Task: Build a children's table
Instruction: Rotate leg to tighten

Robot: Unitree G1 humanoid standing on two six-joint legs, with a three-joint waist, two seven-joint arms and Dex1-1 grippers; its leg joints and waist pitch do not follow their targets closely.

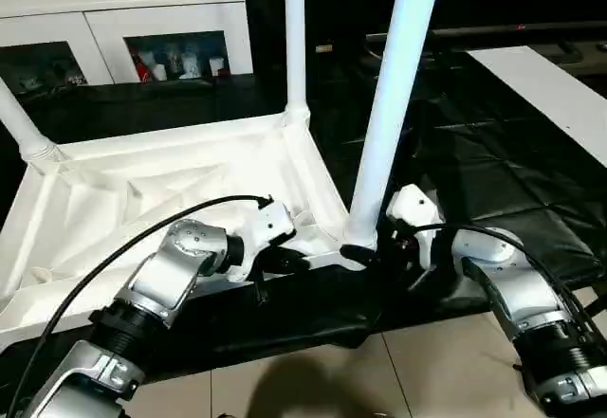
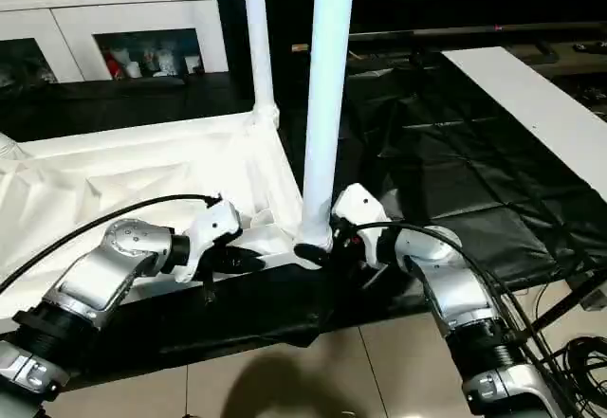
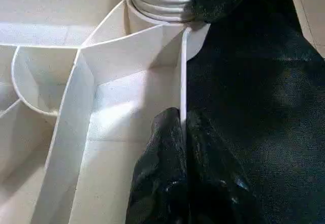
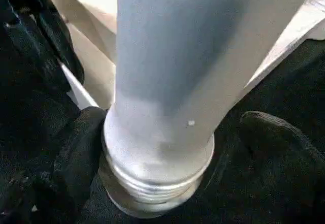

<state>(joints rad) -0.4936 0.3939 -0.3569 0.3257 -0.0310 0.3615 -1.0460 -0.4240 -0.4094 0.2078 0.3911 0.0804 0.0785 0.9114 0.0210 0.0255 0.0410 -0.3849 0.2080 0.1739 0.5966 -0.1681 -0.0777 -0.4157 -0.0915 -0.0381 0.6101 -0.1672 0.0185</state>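
Note:
The children's table lies upside down: its white ribbed tabletop (image 1: 142,181) rests on a black sheet. Three white legs stand up from corner sockets: one at the far left (image 1: 21,124), one at the back (image 1: 295,39) and one at the near right corner (image 1: 398,96). My left gripper (image 1: 294,262) is shut on the tabletop's thin front rim (image 3: 182,82), close to that near corner. My right gripper (image 1: 365,252) is open and straddles the base of the near leg (image 4: 162,82). One finger (image 4: 76,153) lies against the leg's ribbed collar; the other finger (image 4: 279,142) stands apart from it.
A white cabinet with glass doors (image 1: 123,20) stands behind the tabletop. The black sheet (image 1: 493,181) spreads to the right, with a white board (image 1: 560,96) at its far right. Tiled floor (image 1: 379,371) runs along the near edge, and cables (image 2: 579,361) lie at the lower right.

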